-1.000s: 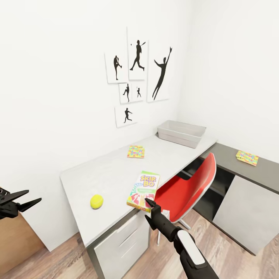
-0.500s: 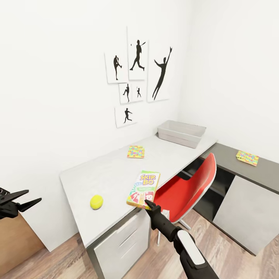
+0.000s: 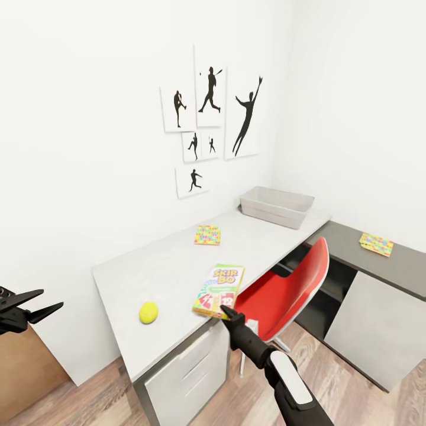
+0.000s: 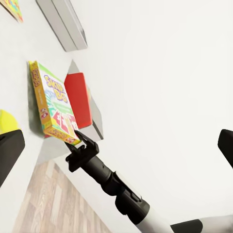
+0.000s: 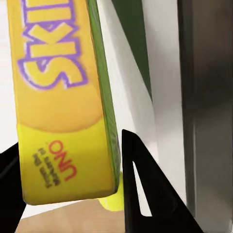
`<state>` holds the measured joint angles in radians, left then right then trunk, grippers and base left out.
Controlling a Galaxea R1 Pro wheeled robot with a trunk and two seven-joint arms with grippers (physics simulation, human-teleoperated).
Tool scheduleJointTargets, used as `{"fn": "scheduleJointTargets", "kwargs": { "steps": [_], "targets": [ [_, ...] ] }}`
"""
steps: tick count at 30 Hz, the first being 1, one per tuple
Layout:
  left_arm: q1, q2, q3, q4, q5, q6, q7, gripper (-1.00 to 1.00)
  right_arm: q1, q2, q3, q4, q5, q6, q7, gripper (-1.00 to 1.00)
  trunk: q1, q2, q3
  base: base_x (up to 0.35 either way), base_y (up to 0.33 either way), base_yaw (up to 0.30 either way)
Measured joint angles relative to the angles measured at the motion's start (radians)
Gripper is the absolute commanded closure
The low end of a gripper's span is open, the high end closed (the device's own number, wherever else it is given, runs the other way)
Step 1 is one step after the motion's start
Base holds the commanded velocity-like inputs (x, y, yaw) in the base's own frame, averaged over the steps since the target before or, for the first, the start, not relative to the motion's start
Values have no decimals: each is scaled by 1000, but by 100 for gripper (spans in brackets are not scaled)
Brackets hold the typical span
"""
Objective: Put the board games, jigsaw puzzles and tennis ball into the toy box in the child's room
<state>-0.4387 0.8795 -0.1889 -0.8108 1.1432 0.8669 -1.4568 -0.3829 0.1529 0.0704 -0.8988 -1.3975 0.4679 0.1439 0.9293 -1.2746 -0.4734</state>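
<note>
A robot's right gripper reaches the near end of the SKIP-BO game box, which lies at the front edge of the table; its fingers are closed on the box end, one on either side. The left gripper hangs open and empty, well apart. The toy box at the far end looks empty. The tennis ball and two jigsaw puzzles are not yet packed, so the tidying seems barely begun.
</note>
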Motion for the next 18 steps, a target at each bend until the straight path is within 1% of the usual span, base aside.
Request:
{"fn": "scheduleJointTargets", "kwargs": {
  "steps": [1,7,8,9,12,13,15,18],
  "targets": [
    [0,0,0,0,-1,0,1,-100,0,0,12,-1,-1,0,-1,100,-4,7,3,0,0,0],
    [0,0,0,0,-1,-1,1,-100,-1,2,46,-8,-1,1,-2,100,-27,49,22,0,0,0],
    [0,0,0,0,-1,-1,1,-100,-2,2,61,-15,-3,2,-2,100,-31,56,25,0,0,0],
    [0,0,-1,0,-1,-1,1,-100,-2,0,85,-30,-5,2,-2,100,-35,63,28,0,0,0],
    [0,0,-2,0,-1,-1,1,-100,-2,-7,180,-113,-6,1,-2,100,-46,84,38,0,0,0],
    [0,0,-2,0,-1,-2,1,-100,-1,-9,207,-142,-5,0,-3,100,-50,91,41,0,0,0],
    [0,0,-2,0,0,-3,1,-100,1,-13,238,-192,-1,-1,-8,100,-58,105,47,0,0,0],
    [0,1,-1,0,0,-3,1,-100,3,-19,254,-246,3,-1,-10,100,-69,126,57,0,0,0]
  ]
}}
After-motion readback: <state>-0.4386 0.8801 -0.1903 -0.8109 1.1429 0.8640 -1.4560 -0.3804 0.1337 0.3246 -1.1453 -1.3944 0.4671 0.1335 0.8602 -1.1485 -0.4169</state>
